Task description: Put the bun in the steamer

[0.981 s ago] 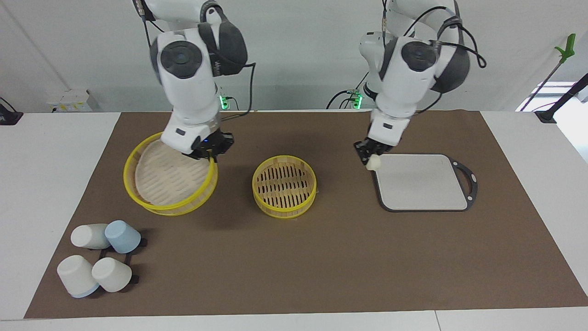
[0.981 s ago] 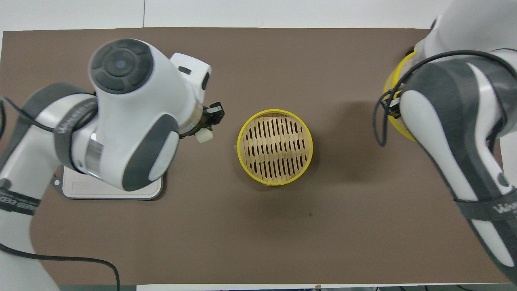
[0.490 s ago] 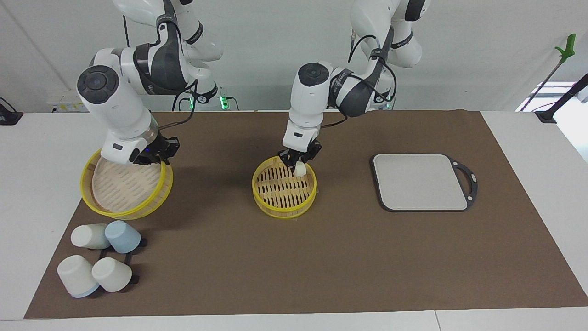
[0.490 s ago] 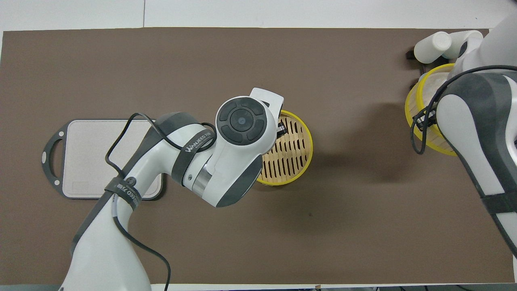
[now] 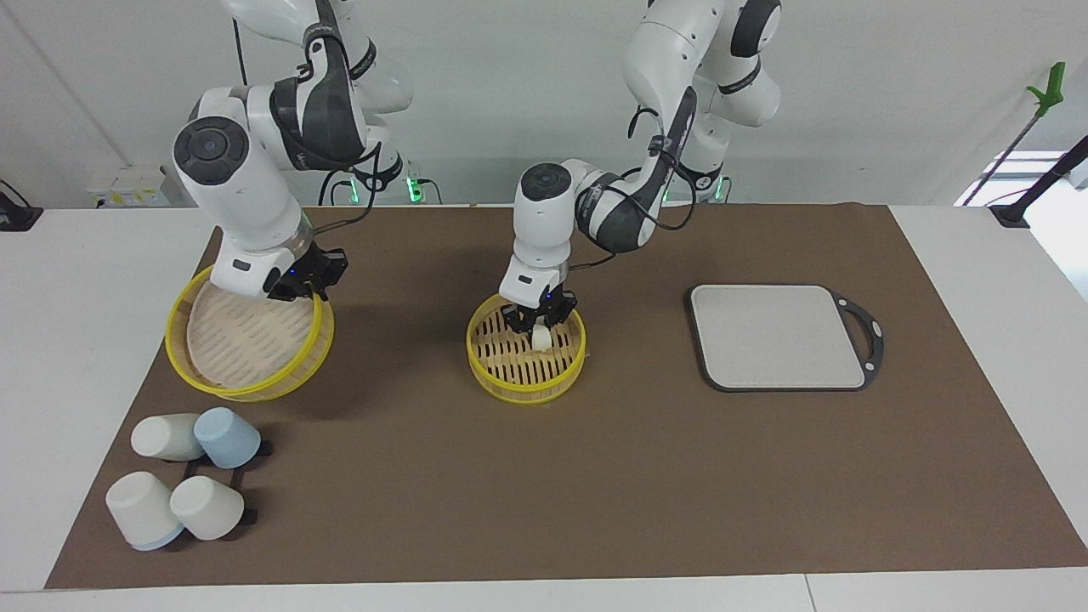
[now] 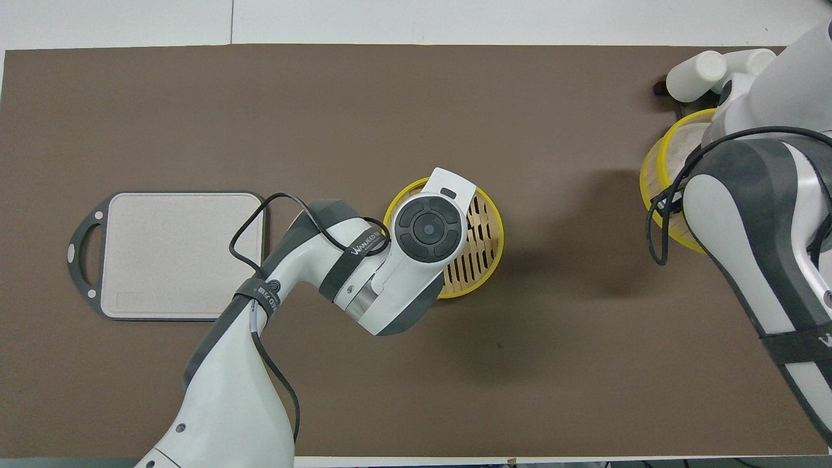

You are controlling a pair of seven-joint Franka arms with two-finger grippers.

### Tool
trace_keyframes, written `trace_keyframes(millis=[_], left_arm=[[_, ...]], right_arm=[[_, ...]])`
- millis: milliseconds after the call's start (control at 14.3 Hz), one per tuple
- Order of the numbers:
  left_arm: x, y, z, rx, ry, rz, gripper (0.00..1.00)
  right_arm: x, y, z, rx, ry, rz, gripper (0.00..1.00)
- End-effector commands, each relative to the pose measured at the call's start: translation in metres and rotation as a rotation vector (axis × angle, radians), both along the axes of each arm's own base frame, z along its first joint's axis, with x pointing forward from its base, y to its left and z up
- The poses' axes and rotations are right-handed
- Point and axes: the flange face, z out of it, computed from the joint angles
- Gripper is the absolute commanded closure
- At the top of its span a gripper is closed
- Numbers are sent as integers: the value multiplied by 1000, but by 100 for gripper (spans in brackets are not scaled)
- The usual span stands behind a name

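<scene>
Fingers of my left gripper (image 5: 535, 325) pinch the bun (image 5: 541, 338) and hold it low inside the steamer (image 5: 526, 378), over the slatted floor; I cannot tell whether the bun touches the slats. From overhead my own wrist covers the bun. Over at the right arm's end of the counter (image 5: 510, 476), my right gripper (image 5: 308, 287) clamps the rim of the lid (image 5: 246, 340), which hangs tilted above the mat. Four cups (image 5: 183, 480) lie farther from me than the lid, and a grey board (image 5: 778, 336) lies toward the left arm's end.
</scene>
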Motion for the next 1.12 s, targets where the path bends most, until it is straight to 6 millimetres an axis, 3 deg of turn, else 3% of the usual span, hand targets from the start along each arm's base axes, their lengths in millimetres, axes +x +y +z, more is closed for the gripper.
trace_keyframes(millis=[0, 70, 140, 210, 280, 490, 771, 841, 1051], left_arm=[[1, 5, 7, 8, -27, -1, 14], [2, 10, 12, 11, -24, 7, 0], [6, 18, 23, 16, -16, 25, 0], [12, 33, 47, 14, -16, 47, 0], [21, 60, 75, 18, -11, 87, 0], [33, 133, 149, 19, 50, 117, 0], [52, 262, 204, 35, 114, 25, 0], [56, 292, 211, 39, 123, -5, 0], [64, 370, 225, 44, 141, -101, 0]], right_arm=[[-9, 1, 5, 5, -22, -14, 100], [-8, 2, 5, 3, -24, -21, 100], [-8, 2, 6, 3, -25, -24, 100], [-8, 2, 6, 3, -26, -24, 100], [-8, 2, 5, 3, -26, -24, 100], [-8, 28, 9, 1, -44, -16, 100], [-13, 153, 18, 28, -139, -142, 100], [-11, 200, 13, 51, -132, -207, 100], [-1, 290, 1, 87, -171, -305, 100]])
